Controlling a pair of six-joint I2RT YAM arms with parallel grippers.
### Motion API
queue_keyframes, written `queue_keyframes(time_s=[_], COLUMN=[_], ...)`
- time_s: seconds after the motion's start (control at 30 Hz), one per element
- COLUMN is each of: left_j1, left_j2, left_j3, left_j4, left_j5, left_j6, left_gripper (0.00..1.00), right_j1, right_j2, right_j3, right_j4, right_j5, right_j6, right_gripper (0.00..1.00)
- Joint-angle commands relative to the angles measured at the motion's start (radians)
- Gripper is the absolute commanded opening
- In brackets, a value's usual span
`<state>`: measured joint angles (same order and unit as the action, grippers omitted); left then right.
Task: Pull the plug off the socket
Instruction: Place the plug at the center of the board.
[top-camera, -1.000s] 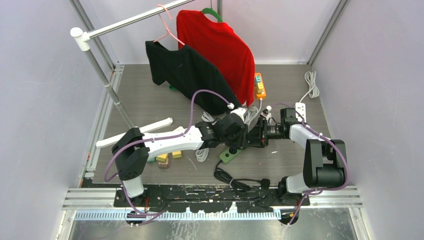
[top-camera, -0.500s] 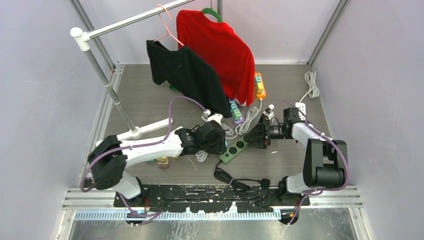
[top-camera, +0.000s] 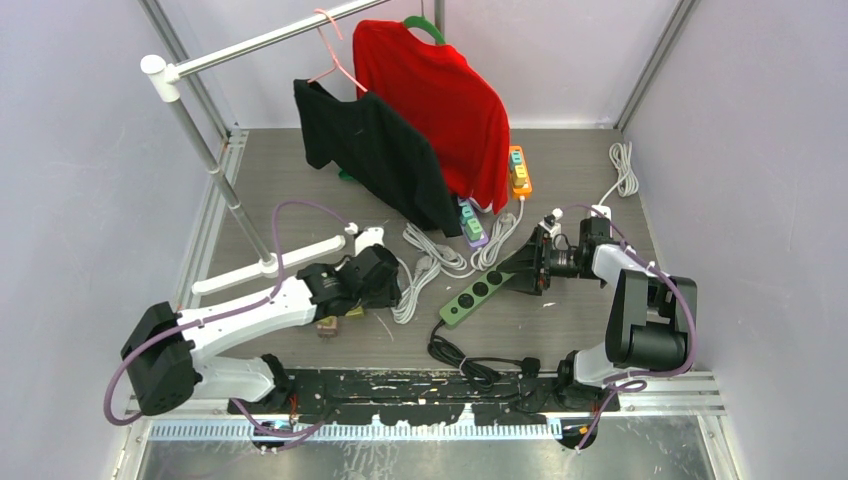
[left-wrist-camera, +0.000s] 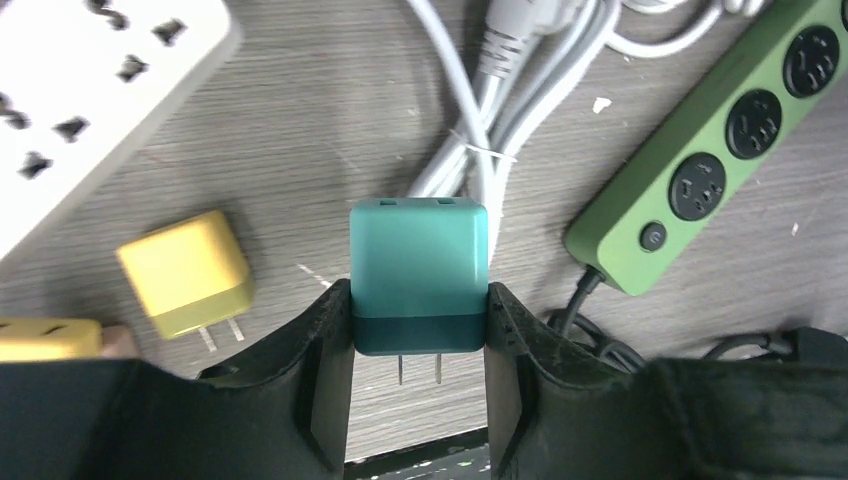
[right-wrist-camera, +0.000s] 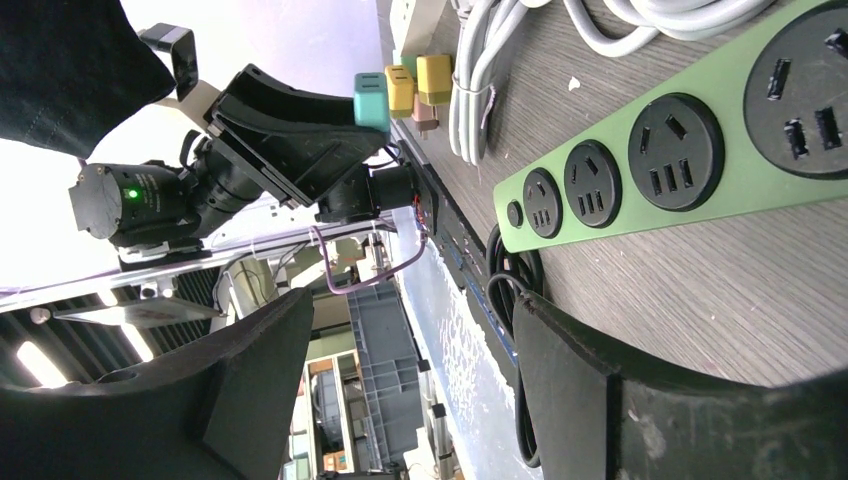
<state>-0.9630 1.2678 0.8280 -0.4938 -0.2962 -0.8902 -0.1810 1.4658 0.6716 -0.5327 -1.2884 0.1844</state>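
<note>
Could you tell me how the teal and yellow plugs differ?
The teal plug is clamped in the left pincer; the yellow plug lies loose on the table. The teal plug is two-toned, darker near its prongs; the yellow plug is too. Both are small, boxy and two-pronged.

Tally by kind
One red garment (top-camera: 440, 90); one black garment (top-camera: 370, 150); three teal plugs (left-wrist-camera: 418, 275); three yellow plugs (left-wrist-camera: 187, 272); one green socket strip (top-camera: 478, 297).

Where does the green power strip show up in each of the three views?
Top external: green power strip lies diagonally at centre, between the arms.
Left wrist: strip upper right, switch end nearest the held teal plug.
Right wrist: strip crosses the right half diagonally.
Shared landmark: white cable bundle beside its switch end.
</note>
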Motion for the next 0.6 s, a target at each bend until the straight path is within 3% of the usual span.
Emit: queue_keyframes(time_s=[0.0, 0.2, 0.57], left_j1=[0.015, 0.023, 0.036], left_j2=[-0.067, -0.08, -0.059], left_j3=[0.023, 0.032, 0.034], left_j4=[-0.13, -0.26, -0.327], left_j5=[-0.127, -0.204, -0.251], left_j6=[-0.027, -0.058, -0.085], left_gripper=[0.0, 0.0, 0.0], right_j1=[-0.009, -0.014, -0.017], right_j2=[-0.004, -0.001, 0.002], right_j3=[0.033, 0.034, 0.033], right_j4=[-0.01, -0.01, -0.01], right_j5=[-0.036, -0.037, -0.037], right_j6=[-0.023, -0.024, -0.023], right_gripper=[0.78, 0.78, 0.78])
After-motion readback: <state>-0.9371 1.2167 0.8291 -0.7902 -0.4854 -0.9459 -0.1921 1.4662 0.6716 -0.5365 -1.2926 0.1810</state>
